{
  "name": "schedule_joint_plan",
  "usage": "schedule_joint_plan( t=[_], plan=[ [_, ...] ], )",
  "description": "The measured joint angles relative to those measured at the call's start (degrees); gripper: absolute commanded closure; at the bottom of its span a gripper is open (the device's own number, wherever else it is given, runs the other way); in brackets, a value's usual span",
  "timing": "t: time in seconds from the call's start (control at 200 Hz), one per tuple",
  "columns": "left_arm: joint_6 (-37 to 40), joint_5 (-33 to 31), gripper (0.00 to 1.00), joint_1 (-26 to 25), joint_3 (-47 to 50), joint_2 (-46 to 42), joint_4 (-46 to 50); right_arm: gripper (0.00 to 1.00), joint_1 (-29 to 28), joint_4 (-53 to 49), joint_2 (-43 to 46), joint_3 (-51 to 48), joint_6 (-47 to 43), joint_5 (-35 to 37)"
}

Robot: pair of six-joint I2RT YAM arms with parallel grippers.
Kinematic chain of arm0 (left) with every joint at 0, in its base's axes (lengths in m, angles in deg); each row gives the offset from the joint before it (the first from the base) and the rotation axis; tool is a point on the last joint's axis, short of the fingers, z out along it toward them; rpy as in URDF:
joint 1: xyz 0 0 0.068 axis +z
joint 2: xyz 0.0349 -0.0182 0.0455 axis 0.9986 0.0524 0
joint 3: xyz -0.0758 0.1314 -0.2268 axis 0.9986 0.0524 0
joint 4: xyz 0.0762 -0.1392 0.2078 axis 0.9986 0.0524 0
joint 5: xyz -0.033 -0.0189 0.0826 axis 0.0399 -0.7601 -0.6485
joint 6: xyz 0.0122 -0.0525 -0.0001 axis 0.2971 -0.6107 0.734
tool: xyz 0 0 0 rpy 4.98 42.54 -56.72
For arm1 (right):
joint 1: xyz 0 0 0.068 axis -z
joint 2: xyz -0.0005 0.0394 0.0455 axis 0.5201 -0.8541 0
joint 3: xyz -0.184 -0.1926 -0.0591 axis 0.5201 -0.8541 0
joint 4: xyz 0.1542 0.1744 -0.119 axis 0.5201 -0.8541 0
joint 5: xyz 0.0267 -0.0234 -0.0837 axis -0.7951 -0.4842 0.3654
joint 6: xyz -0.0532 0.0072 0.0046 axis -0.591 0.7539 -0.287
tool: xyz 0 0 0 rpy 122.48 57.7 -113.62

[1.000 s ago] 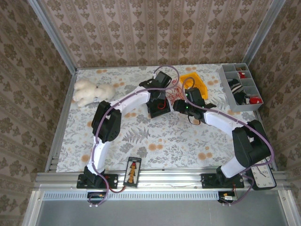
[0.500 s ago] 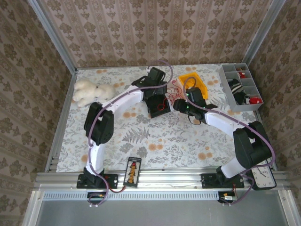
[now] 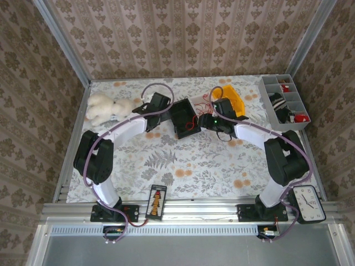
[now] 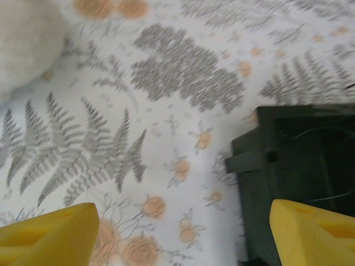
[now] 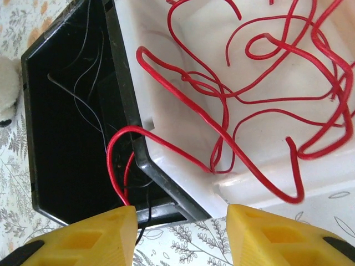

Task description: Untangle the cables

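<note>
Between the half-spread yellow fingers of the right end effector (image 5: 178,233), which clasp nothing that I can see, lies the corner where a black box (image 5: 66,138) butts against a white tray (image 5: 158,22). This end effector hangs low over that joint, probably because one red strand (image 5: 113,160) arches over the box rim right there. It runs from the tray down into the box and ends just beside the inner edge of the left-hand finger; whether it touches that finger I cannot tell. Most of the cables (image 5: 260,94) lie farther out in the tray as a loose sprawl of red loops crossing one another. A few hair-thin dark strands (image 5: 77,88) rest inside the box, so the sorting looks partly done, with the bridging strand the likely next pick. The left end effector (image 4: 177,233) is spread wide and empty above the flowered tabletop (image 4: 166,100), with the box edge just beside its right-hand finger and a white toy (image 4: 22,44) off at the far corner of its view. It seems to be moving clear of the tangle to leave room for the other arm. An orange bin (image 3: 233,101) sits just beyond the tray.
</note>
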Motion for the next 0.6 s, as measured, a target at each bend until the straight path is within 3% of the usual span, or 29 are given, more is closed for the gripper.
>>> schedule_joint_plan(
  t=[0.3,0.515,0.6],
  plan=[
    [-4.6,-0.7,0.19,0.7,0.8,0.0,0.9,0.57,1.6,-0.6,-5.5,5.2,-1.6,-0.2],
    [-5.1,-1.1,0.19,0.7,0.8,0.0,1.9,0.68,3.0,0.9,-7.3,6.5,-1.3,-2.5],
    [-5.2,-1.3,0.19,0.7,0.8,0.0,2.4,0.76,3.3,2.1,-8.1,7.1,-1.3,-3.0]
  ],
)
